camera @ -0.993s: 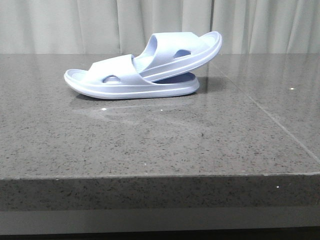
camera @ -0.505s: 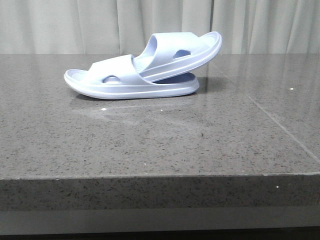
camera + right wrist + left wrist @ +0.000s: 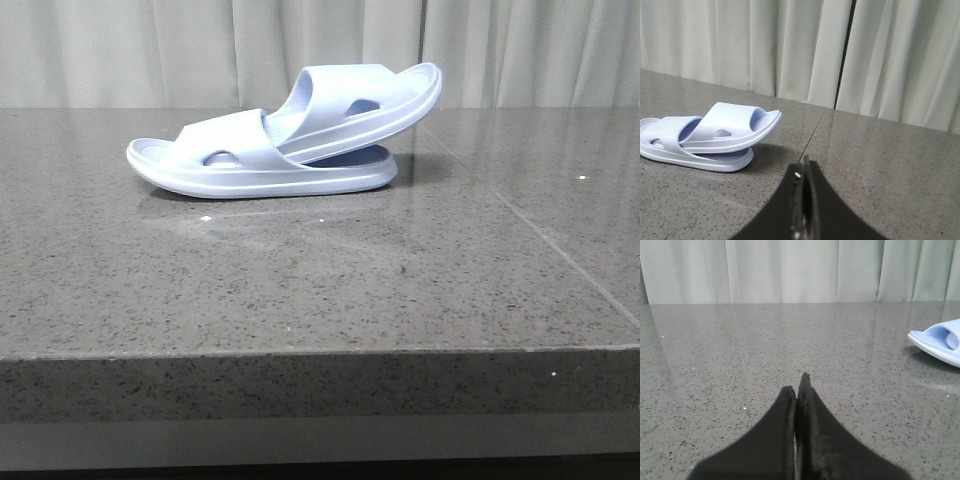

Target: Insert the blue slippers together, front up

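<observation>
Apparently finished: the 2 blue slippers [image 3: 270,150] sit nested in the front view's upper centre on the counter [image 3: 320,280]; the left tool [image 3: 797,390] and right tool [image 3: 803,172], well apart, are closed and empty.

The two pale lavender-blue moulded foam slippers [image 3: 270,150] are one plain colour all over, shading a little darker inside the oval side holes. They lie on a glossy dark grey stone counter [image 3: 320,280] finely speckled with black and white flecks, before pale grey-white pleated curtains [image 3: 200,50]. The left end effector [image 3: 799,390] and the right end effector [image 3: 804,170] are matt black.
</observation>
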Controlling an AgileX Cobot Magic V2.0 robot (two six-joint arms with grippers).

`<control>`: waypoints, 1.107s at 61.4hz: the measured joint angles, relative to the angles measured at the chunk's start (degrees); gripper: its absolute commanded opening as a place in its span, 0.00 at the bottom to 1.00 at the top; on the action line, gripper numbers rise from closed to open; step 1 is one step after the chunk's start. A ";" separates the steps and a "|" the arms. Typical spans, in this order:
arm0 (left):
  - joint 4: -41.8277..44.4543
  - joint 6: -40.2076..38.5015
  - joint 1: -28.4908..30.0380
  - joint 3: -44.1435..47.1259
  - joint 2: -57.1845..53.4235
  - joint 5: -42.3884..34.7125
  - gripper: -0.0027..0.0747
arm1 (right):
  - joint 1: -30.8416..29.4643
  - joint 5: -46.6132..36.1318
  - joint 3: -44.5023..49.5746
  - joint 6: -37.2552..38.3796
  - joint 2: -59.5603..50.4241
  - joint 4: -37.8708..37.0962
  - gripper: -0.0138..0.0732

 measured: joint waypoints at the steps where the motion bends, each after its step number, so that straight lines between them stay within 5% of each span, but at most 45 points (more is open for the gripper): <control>1: 0.00 0.00 0.00 0.00 0.00 0.00 0.01 | 0.00 0.00 0.00 0.00 0.00 0.00 0.09; 39: -0.05 0.00 0.00 0.00 0.00 -0.14 0.01 | 0.00 -0.23 0.68 0.65 0.00 -1.29 0.09; 55: -0.05 0.00 0.00 0.00 0.00 -0.16 0.01 | -4.57 -0.45 8.93 28.60 -2.31 -21.84 0.09; 68: -0.05 0.00 0.00 0.00 0.00 -0.26 0.01 | -8.22 -0.82 15.77 33.85 -10.67 -24.68 0.09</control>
